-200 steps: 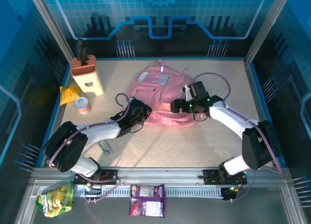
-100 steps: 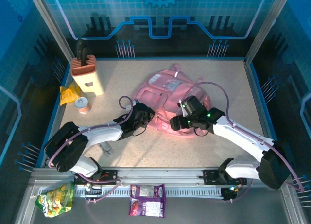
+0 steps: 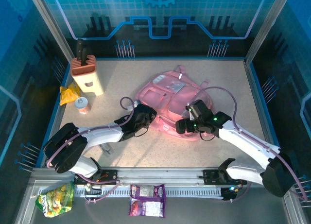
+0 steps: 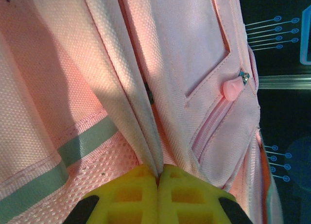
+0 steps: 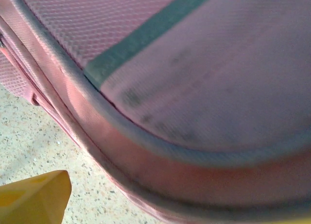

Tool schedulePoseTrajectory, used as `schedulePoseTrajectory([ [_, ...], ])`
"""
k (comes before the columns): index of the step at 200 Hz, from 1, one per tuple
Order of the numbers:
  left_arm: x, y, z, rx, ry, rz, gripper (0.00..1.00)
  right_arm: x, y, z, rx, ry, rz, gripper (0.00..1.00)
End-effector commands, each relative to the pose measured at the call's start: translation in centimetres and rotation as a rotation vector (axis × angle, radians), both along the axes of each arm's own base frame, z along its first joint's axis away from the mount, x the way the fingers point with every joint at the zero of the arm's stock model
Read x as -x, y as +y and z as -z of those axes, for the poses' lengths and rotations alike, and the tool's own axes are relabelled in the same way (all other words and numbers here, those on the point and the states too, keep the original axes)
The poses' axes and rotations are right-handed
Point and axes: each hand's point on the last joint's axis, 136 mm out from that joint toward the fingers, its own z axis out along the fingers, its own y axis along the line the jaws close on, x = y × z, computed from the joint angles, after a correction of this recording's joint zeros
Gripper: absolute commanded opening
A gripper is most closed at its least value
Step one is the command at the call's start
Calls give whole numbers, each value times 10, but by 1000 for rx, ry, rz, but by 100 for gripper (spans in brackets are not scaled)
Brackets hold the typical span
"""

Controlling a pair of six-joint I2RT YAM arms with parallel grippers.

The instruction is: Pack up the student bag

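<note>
The student bag [image 3: 170, 94], pink with pale grey trim, lies flat in the middle of the table. My left gripper [image 3: 148, 119] is at its near left edge. In the left wrist view the yellow jaws [image 4: 159, 173] are shut on a pinched fold of the bag's pink fabric [image 4: 194, 54], with a pink zip pull [image 4: 232, 89] beyond. My right gripper [image 3: 181, 127] is at the bag's near right edge and stands open. In the right wrist view one yellow fingertip [image 5: 34, 197] hovers over the table beside the bag's piped rim [image 5: 146, 146], with nothing gripped.
A knife block [image 3: 87, 76], a yellow packet [image 3: 70, 94] and a small jar [image 3: 82, 105] stand at the far left. On the front ledge lie a green snack bag [image 3: 56, 198] and a purple packet [image 3: 147, 199]. Glass walls enclose the table.
The bag has turned and shifted slightly right and nearer. My right gripper has pulled back toward the near edge, along the bag's near right side. My left gripper followed slightly right, still shut on the fabric.
</note>
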Motion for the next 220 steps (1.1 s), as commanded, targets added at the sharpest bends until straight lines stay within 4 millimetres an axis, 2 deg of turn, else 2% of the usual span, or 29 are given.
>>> schedulePoseTrajectory([
  [1,-7,-9,-28,75,-59,13,0,21,-12,-11,-11,14,13,96],
  [20,-8,-7,-28,71,-61,4,0,37,-16,-14,-11,39,10,96],
  [32,-10,-9,-31,67,-65,13,0,45,-9,-16,-29,54,-10,93],
  [42,-11,-11,-31,61,-61,22,0,49,2,-18,-50,53,-33,90],
  [55,-12,-14,-33,61,-73,31,0,50,27,-22,-115,51,-111,85],
  [64,-12,-14,-33,62,-74,31,0,46,42,-23,-152,57,-147,80],
  [84,-11,-15,-32,72,-64,33,0,36,61,-20,-165,88,-180,72],
  [121,-8,-10,-35,55,-69,29,0,-1,69,-1,-162,67,-168,58],
  [125,-7,-9,-36,52,-73,31,0,-10,74,-11,-180,44,-172,57],
  [135,-3,-10,-32,36,-63,35,0,-19,80,-13,-176,27,-192,54],
  [157,4,-15,-28,77,-60,30,0,-44,83,-7,-128,23,-214,52],
  [183,11,-23,-27,119,-55,31,0,-78,83,-17,-140,-23,-230,51],
  [207,14,-41,-36,168,-68,53,0,-97,79,-28,-54,-106,-256,53],
  [220,16,-49,-38,202,-63,61,0,-98,74,-32,-33,-105,-248,55],
])
